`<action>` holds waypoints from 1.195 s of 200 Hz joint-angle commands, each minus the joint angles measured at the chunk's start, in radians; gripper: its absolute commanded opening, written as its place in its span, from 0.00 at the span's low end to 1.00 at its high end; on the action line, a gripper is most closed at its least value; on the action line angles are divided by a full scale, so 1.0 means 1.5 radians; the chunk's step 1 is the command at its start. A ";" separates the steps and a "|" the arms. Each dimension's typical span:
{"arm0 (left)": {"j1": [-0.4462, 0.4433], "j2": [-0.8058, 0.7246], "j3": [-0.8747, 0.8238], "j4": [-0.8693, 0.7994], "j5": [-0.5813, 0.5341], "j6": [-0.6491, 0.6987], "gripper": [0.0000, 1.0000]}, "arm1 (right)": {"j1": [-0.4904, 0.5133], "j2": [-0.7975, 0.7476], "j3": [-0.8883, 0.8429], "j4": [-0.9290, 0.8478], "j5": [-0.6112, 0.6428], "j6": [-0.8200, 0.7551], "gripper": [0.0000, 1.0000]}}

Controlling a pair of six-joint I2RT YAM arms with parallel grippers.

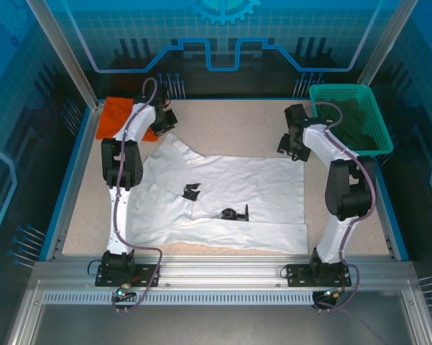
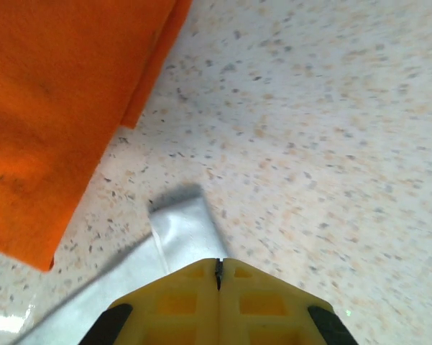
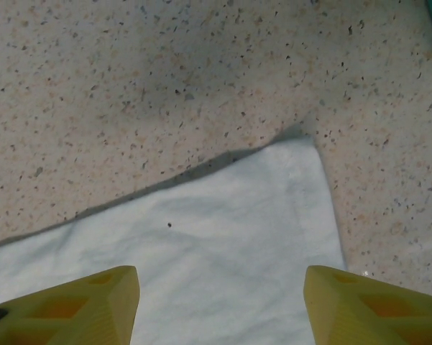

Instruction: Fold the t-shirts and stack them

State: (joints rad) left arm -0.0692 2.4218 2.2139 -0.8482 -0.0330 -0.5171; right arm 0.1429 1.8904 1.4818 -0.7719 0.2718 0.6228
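Near edge: both arm bases are bolted along it, left arm on the left, and each arm reaches out toward the far side of the tabletop point(image 1: 230, 118).

White t-shirt point(image 1: 230, 190): spread over the middle of the tabletop, with its long bottom side running close to the near edge. It's partly doubled over on itself, so a second layer sits on the left half. A couple of small black marks point(image 1: 233, 213) show on the front.

Right fingers point(image 3: 79, 302): spread wide apart with nothing between them. They hang right over the far right corner of the white t-shirt point(image 3: 223, 251), and the hemmed corner lies flat on the speckled surface below. In the overhead view they're toward the far right point(image 1: 291, 144).

Left fingers point(image 2: 180, 302): clenched tight, the yellow pads meeting in a thin line. A strip of the white t-shirt point(image 2: 183, 230) runs in under them, but it isn't pinched, with a little tip of cloth showing past the pads. From above they're way out toward the far left point(image 1: 165, 122).

Orange t-shirt point(image 1: 115, 115): lying in the far left corner of the tabletop, just beside the left fingers. Up close its folded edge point(image 2: 50, 108) sits near the white cloth without touching it.

Green basket point(image 1: 379, 115): at the far right corner, tilted a bit, with some dark cloth point(image 1: 356, 118) inside. Can't tell what that cloth is.
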 commanded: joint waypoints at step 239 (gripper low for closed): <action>0.008 0.095 0.072 -0.038 -0.046 0.105 0.35 | -0.038 0.009 0.028 -0.032 -0.010 0.001 0.65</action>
State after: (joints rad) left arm -0.0597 2.5320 2.2936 -0.8856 -0.0933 -0.3847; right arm 0.1074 1.9297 1.5341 -0.8009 0.2687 0.6125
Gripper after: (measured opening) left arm 0.348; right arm 0.652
